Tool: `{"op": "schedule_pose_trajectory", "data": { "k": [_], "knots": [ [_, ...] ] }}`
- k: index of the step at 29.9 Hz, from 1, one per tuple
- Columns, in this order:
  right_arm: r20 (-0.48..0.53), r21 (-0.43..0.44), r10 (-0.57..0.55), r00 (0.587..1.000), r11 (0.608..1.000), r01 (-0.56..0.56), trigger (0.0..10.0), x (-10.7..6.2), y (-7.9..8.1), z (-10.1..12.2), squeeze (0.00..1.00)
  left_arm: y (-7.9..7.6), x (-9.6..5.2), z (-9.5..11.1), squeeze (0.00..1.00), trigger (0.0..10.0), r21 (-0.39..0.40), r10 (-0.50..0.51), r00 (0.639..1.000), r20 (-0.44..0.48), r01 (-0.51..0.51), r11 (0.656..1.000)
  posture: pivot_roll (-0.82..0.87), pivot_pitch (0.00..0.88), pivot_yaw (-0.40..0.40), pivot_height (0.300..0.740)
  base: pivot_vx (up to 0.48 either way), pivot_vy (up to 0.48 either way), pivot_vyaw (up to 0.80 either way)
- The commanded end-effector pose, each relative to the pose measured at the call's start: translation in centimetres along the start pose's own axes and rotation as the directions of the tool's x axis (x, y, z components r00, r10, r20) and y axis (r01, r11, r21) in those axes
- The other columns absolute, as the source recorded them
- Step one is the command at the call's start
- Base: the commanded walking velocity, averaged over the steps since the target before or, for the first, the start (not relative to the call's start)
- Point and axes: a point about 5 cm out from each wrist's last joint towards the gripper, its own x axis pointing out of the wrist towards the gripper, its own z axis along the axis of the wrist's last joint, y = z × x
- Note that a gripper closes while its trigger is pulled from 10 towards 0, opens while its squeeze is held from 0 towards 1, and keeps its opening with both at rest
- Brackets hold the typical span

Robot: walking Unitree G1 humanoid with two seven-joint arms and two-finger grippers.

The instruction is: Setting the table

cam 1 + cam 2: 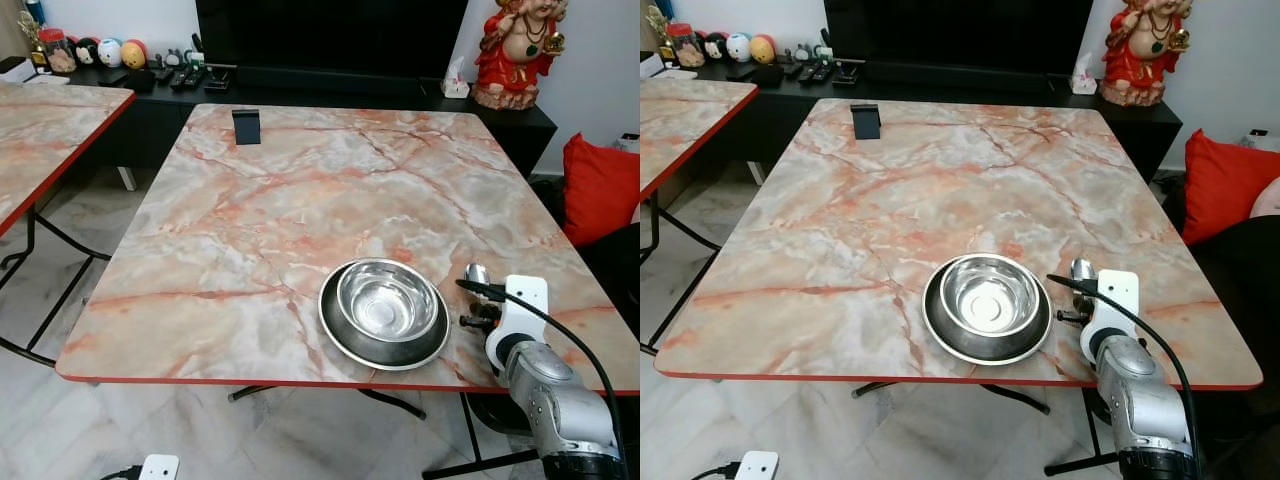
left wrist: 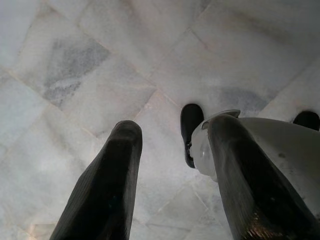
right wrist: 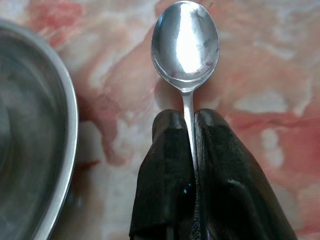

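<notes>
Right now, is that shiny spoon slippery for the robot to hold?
Probably a bit. The spoon is smooth polished metal, and the right gripper pinches only its thin handle, so it might twist or slide. It looks stiff, so it shouldn't bend. Laid by the bowl, its rounded scoop may rock slightly.

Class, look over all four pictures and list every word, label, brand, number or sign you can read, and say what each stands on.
None can be read with certainty.
Spoon handle, clamped in the right gripper: stamped marks near the fingers, too small and cut off to read.
Jars and remotes on the black cabinet: any labels are too small to read.
Steel bowl, plate, marble table: no text.
</notes>
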Motion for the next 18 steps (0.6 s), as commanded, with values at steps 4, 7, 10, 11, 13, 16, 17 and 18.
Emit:
{"op": "schedule_pose_trajectory", "data": {
  "k": [4,7,10,11,13,16,17,18],
  "knots": [
    [0.004,-0.010,0.019,1.000,1.000,-0.019,10.0,0.4,0.0,2.0,0.00,-0.9,0.3,1.3,0.00,10.0,0.033,-0.021,1.000,0.008,0.021,0.999,0.00,0.000,-0.052,0.728,0.000,0.000,0.00],
    [0.014,-0.002,0.046,0.999,0.999,-0.046,10.0,0.5,0.4,2.9,0.00,-0.7,0.5,2.4,0.00,10.0,0.029,-0.018,0.999,0.030,0.017,0.999,-0.02,0.000,-0.047,0.728,0.000,0.000,0.00],
    [0.014,0.001,0.053,0.998,0.999,-0.053,10.0,0.5,0.4,3.1,0.00,-0.5,0.5,2.2,0.00,10.0,0.039,-0.020,0.999,0.025,0.019,0.999,-0.01,0.000,-0.048,0.728,0.000,0.000,0.00],
    [0.011,-0.001,0.054,0.998,0.999,-0.054,10.0,0.5,0.4,3.2,0.00,-0.4,0.4,2.1,0.00,10.0,0.047,-0.021,1.000,0.021,0.020,0.999,-0.01,0.000,-0.048,0.728,0.000,0.000,0.00],
    [0.007,-0.009,0.052,0.999,0.999,-0.052,10.0,0.6,0.4,3.3,0.00,-0.1,0.3,1.7,0.00,10.0,0.050,-0.020,1.000,0.015,0.020,0.999,-0.02,0.000,-0.043,0.728,0.000,0.000,0.00],
    [-0.001,-0.006,0.038,0.999,0.999,-0.038,10.0,0.6,0.1,3.4,0.00,0.2,0.3,1.7,0.00,10.0,0.048,-0.019,1.000,0.014,0.018,0.999,-0.02,0.000,-0.046,0.728,0.000,0.000,0.00],
    [-0.004,-0.002,0.031,1.000,1.000,-0.031,10.0,0.6,0.0,3.4,0.00,0.3,0.3,1.7,0.00,10.0,0.047,-0.018,1.000,0.015,0.017,0.999,-0.02,0.000,-0.045,0.728,0.000,0.000,0.00],
    [-0.008,0.003,0.021,1.000,1.000,-0.021,10.0,0.6,-0.2,3.4,0.00,0.5,0.3,1.7,0.00,10.0,0.047,-0.015,1.000,0.014,0.014,0.999,-0.02,0.000,-0.045,0.728,0.000,0.000,0.00]
  ]
}}
